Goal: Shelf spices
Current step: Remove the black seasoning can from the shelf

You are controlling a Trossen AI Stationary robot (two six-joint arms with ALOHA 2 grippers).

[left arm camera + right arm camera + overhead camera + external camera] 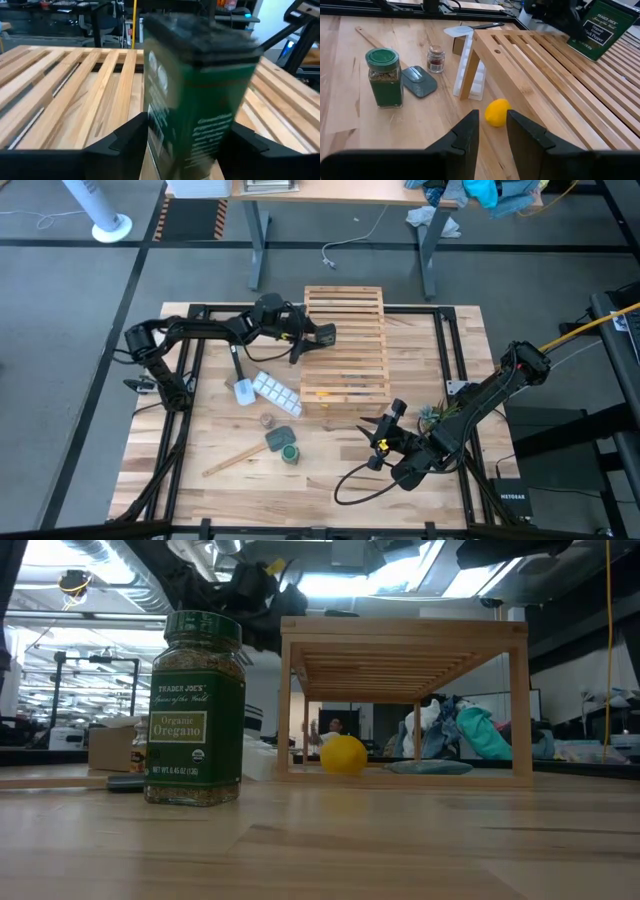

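**Boxy tin held over the rack; two jars wait on the table**

A butcher-block table [420, 350] stands in a workshop with desks and cables behind it. On it sits the wooden slatted shelf [345, 350], far larger than the jars.

The left gripper [322, 336] reaches over the shelf's left side, its fingers [127, 137] clamped on the sides of the dark green, black-topped boxy tin [197, 95], which stands upright just above the slats. From the right wrist view the same tin shows at the shelf's far end, held by the other arm. Whether it touches the slats cannot be told.

The green-lidded oregano jar [289, 452] stands upright on the table in front of the shelf, beside a flat grey-green pad [279, 438]. The tiny clear jar [267, 421] with brownish contents stands near it. A white ice-cube tray [275, 393] leans against the shelf's left leg, and a yellow lemon [497, 112] lies under the shelf.

The right gripper [380, 438] hovers near the table's front right, its fingers a narrow gap apart and holding nothing.
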